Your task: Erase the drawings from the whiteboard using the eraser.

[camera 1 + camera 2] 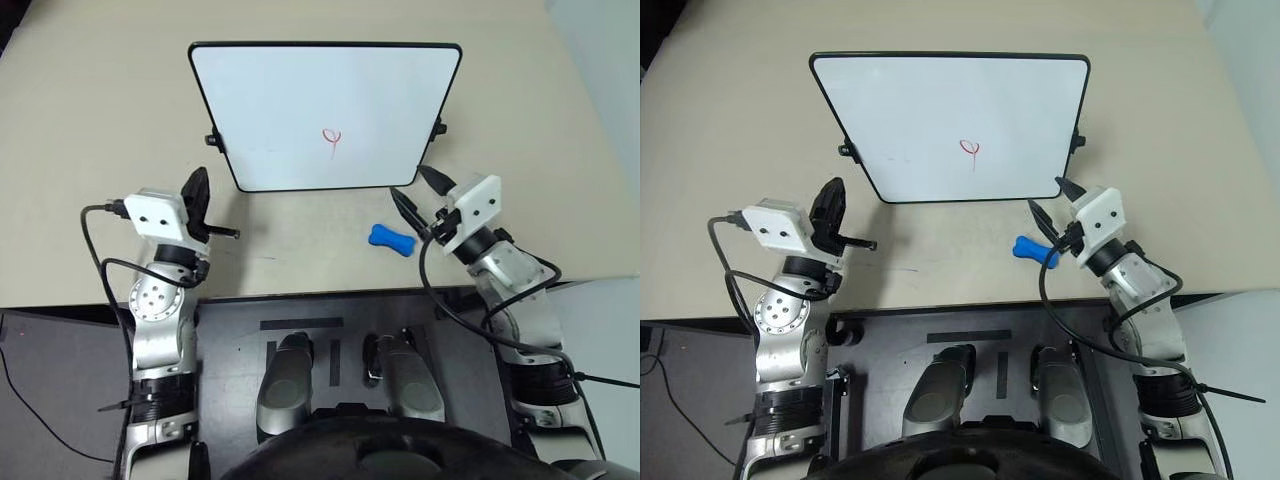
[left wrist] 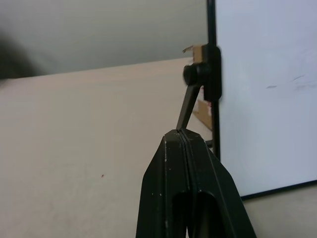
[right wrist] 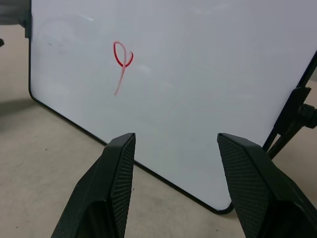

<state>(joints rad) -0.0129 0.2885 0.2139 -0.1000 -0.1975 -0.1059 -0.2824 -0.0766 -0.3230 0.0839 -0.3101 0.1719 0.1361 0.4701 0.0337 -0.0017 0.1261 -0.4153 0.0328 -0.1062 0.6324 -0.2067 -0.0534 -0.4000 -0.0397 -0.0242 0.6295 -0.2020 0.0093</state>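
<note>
- While the board [image 1: 300, 90] stands propped up at a tilt on the beige table [image 1: 90, 120], a red doodle [image 1: 332, 141], a loop with a tail, marks its white face toward the lower middle.
- Right gripper [image 1: 420, 195]: jaws spread wide and holding nothing; its tips hang over the table just beside the board's near right corner.
- From the right wrist view, the board's near edge runs ahead of the two parted fingers [image 3: 116, 171], with the doodle [image 3: 121, 62] beyond them and nearer the left-hand finger.
- Eraser [image 1: 391, 239]: a blue bone-shaped block on the table, apart from the board, lying below and slightly behind the right jaws, untouched by them.
- Left gripper [image 1: 197, 196]: jaws pressed together, empty, beside the board's near left corner; a black side clip [image 2: 200, 77] stands just ahead of its tips.
</note>
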